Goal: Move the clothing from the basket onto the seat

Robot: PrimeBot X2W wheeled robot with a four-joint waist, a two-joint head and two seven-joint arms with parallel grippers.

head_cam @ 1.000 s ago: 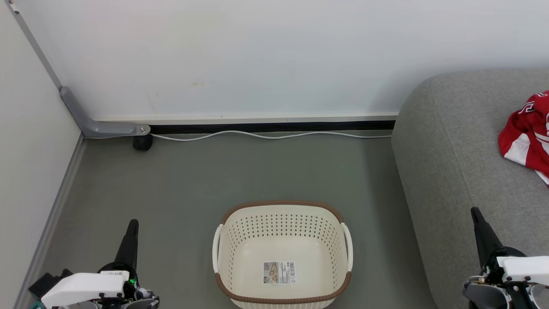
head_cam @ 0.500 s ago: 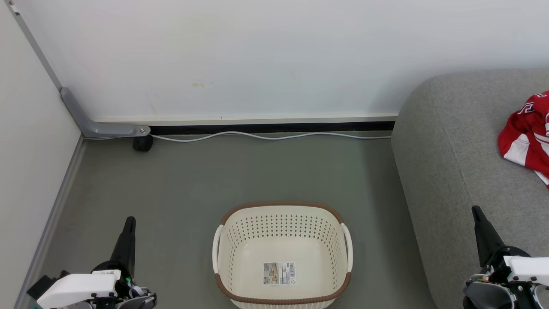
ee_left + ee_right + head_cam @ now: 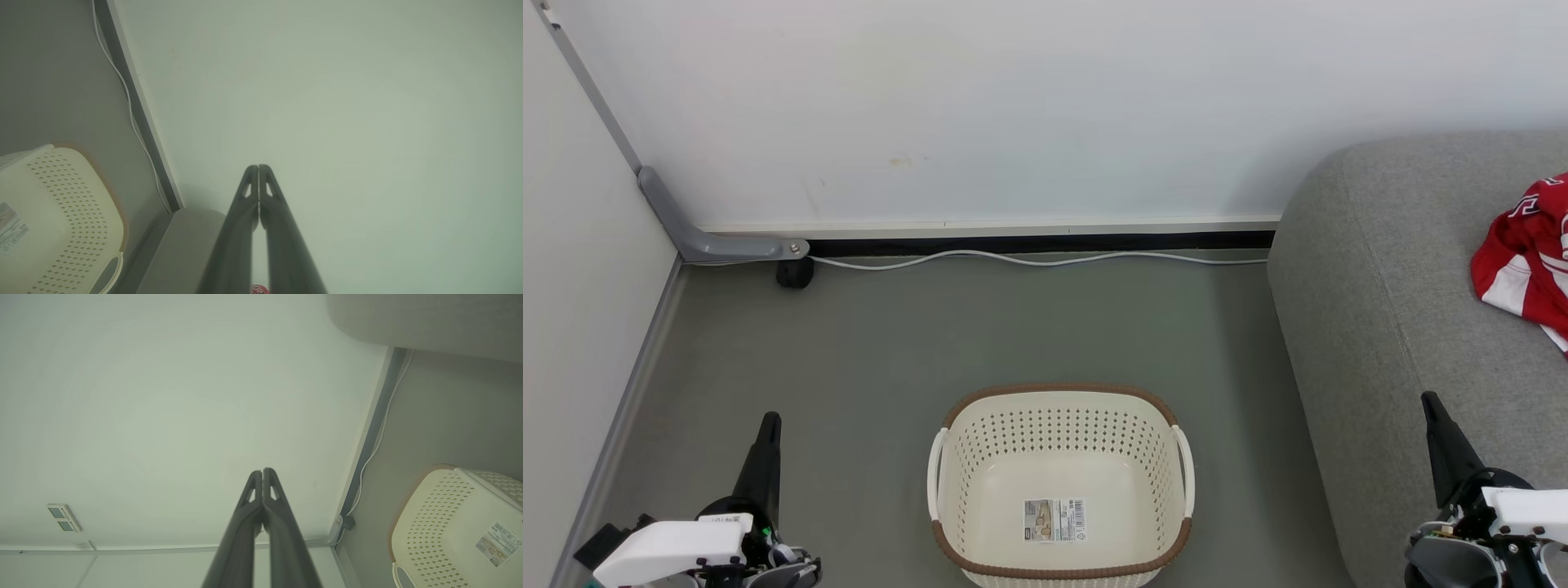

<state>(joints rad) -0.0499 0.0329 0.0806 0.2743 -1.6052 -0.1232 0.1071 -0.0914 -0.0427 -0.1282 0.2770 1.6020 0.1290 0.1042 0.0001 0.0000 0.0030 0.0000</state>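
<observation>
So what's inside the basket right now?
The basket holds just a barcode sticker on its floor. The near wall's inner face is hidden behind its rim. The red clothing lies on the seat.

A plain white wall (image 3: 1013, 106) is running across the back, meeting a pale side wall (image 3: 572, 310) at a corner where a grey angled metal bracket (image 3: 719, 245) is sitting. A thin white cable (image 3: 1045, 261) is lying along the black skirting strip (image 3: 1094, 242) on the smooth grey-green floor (image 3: 866, 351), under even light.
</observation>
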